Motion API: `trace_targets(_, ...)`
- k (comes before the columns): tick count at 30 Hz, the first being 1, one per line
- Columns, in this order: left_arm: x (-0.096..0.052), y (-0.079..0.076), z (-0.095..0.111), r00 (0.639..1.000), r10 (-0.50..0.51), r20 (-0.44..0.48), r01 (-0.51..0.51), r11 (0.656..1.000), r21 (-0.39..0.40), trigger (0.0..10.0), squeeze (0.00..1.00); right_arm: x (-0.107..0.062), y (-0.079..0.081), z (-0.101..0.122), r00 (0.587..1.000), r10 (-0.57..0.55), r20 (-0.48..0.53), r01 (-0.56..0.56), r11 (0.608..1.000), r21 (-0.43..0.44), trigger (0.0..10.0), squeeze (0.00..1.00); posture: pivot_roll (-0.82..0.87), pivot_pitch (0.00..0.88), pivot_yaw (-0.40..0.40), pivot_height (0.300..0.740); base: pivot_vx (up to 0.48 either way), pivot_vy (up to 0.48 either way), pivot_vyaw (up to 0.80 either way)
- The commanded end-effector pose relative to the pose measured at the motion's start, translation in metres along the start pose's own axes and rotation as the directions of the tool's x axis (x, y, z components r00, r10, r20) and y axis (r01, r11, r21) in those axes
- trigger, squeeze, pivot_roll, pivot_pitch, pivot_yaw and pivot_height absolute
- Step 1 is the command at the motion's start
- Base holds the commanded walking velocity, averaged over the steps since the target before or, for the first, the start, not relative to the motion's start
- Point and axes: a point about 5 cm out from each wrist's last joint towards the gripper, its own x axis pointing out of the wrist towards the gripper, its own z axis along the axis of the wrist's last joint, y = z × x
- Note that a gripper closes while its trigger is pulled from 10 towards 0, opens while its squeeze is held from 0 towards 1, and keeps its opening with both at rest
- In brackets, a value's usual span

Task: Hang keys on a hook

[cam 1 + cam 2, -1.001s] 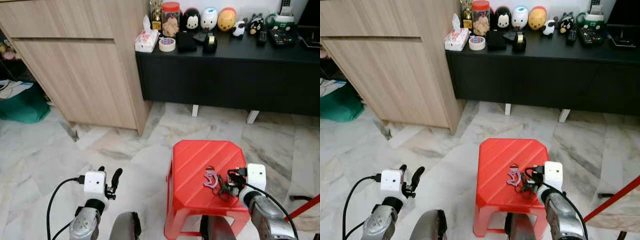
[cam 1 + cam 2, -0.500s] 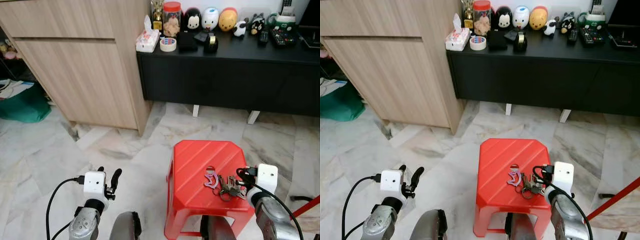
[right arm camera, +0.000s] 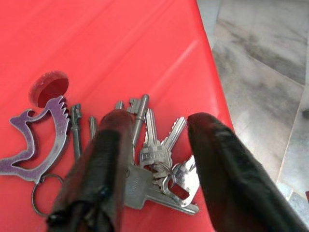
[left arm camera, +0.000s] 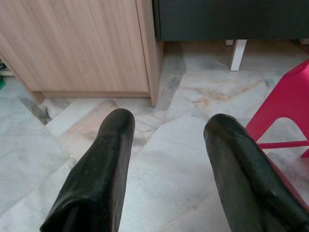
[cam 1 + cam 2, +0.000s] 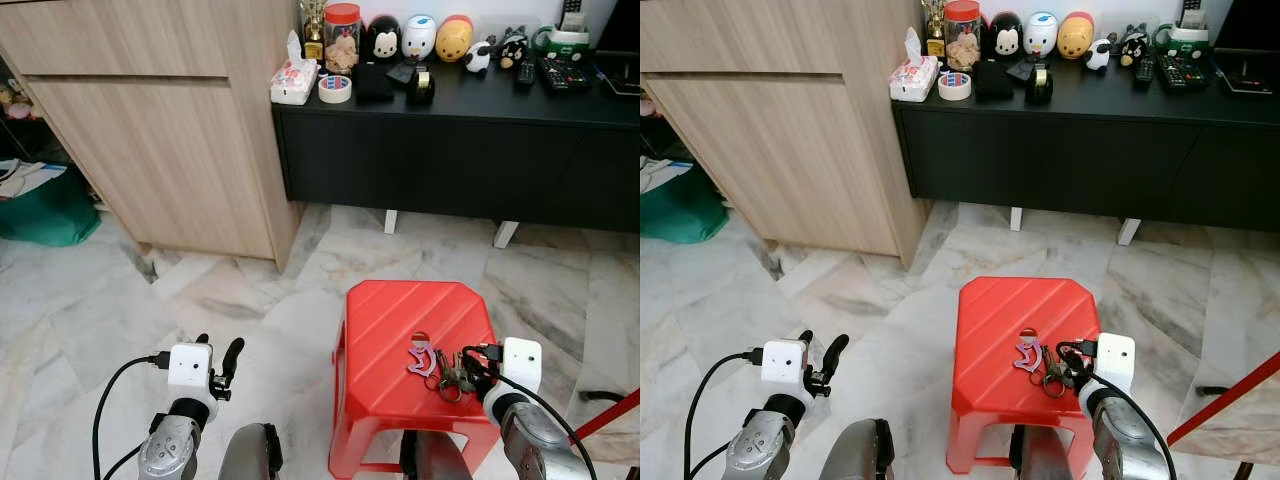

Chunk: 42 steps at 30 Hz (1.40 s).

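Here, right gripper spread over keys on red stool; wooden cabinet beyond.

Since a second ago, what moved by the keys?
The right hand drew back off the bunch half a second ago, then came forward again, its open fingers now straddling the keys without lifting them. The keys lie on the red stool as before, and the left hand has stayed put.
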Motion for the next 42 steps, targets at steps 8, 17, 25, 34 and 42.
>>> trace_targets(8, -0.003, 0.002, -0.006, 1.0, -0.008, -0.029, 0.009, 1.0, 0.024, 10.0, 0.0, -0.005, -0.004, -0.001, 1.0, 0.001, -0.018, -0.001, 1.0, -0.006, 10.0, 0.01, 0.04, 0.093, 0.045, 0.599, 0.0, 0.0, 0.0)
trace_targets(17, -0.003, 0.002, -0.007, 0.999, -0.01, -0.032, 0.011, 1.0, 0.028, 10.0, 0.0, -0.005, 0.0, -0.008, 0.998, 0.038, -0.057, -0.038, 0.999, -0.012, 10.0, 0.0, 0.04, 0.083, 0.045, 0.599, 0.0, 0.0, 0.0)
trace_targets(25, -0.002, 0.003, -0.007, 0.999, -0.01, -0.03, 0.011, 0.999, 0.031, 10.0, 0.0, -0.004, -0.001, -0.009, 0.997, 0.03, -0.066, -0.031, 0.999, -0.014, 10.0, 0.0, 0.04, 0.08, 0.046, 0.599, 0.0, 0.0, 0.0)
trace_targets(34, -0.002, 0.003, -0.006, 1.0, -0.011, -0.028, 0.012, 0.999, 0.031, 10.0, 0.0, -0.005, -0.013, -0.002, 0.998, -0.054, -0.017, 0.054, 0.999, 0.0, 10.0, 0.0, 0.04, 0.082, 0.046, 0.599, 0.0, 0.0, 0.0)
trace_targets(42, -0.003, 0.002, -0.007, 0.999, -0.013, -0.03, 0.014, 0.999, 0.031, 10.0, 0.0, -0.006, -0.004, -0.008, 0.999, -0.022, -0.031, 0.022, 1.0, 0.008, 10.0, 0.0, 0.04, 0.086, 0.047, 0.599, 0.0, 0.0, 0.0)
